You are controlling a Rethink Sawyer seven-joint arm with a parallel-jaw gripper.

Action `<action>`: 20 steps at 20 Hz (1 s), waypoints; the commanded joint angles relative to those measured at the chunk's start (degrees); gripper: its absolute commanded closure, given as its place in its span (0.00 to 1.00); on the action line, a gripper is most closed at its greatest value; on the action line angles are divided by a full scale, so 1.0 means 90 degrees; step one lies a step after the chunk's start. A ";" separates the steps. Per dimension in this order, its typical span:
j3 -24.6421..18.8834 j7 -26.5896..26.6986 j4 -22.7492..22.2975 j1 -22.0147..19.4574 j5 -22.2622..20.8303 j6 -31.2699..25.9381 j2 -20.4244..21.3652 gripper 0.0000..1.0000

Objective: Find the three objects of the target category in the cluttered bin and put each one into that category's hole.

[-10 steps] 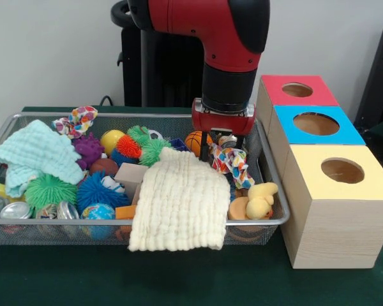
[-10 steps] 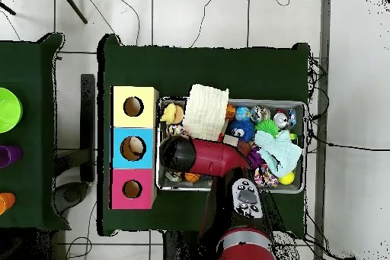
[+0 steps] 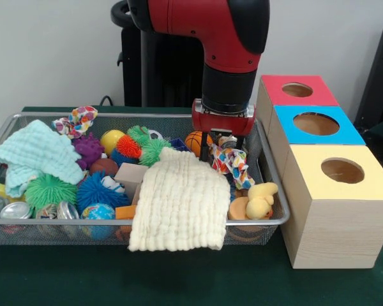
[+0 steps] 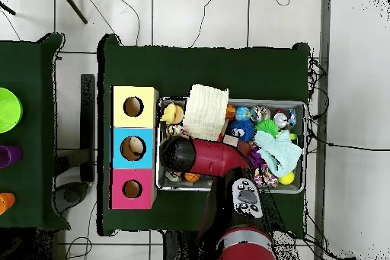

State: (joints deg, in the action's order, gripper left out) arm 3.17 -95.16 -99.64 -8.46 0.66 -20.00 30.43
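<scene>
The wire mesh bin is full of toys. My gripper is low at the bin's far right end. It is open over a ruffled white fabric piece with coloured print, which lies in the bin. A second ruffled piece lies on the far left rim. A third does not show. The yellow-topped box with its round hole stands just right of the bin, nearest the camera. In the overhead view the arm covers the gripper; the yellow box's hole is left of the bin.
A cream waffle cloth drapes over the bin's near rim. A mint-green cloth lies at the left. Spiky balls, a yellow plush duck and a basketball fill the bin. Blue-topped and red-topped boxes stand behind the yellow one.
</scene>
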 commanded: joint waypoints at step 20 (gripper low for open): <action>0.0047 -0.1345 0.0026 0.0145 0.0459 0.0008 -0.0167 1.00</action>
State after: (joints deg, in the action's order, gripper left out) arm 4.49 -95.17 -99.65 -7.44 2.50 -20.00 30.43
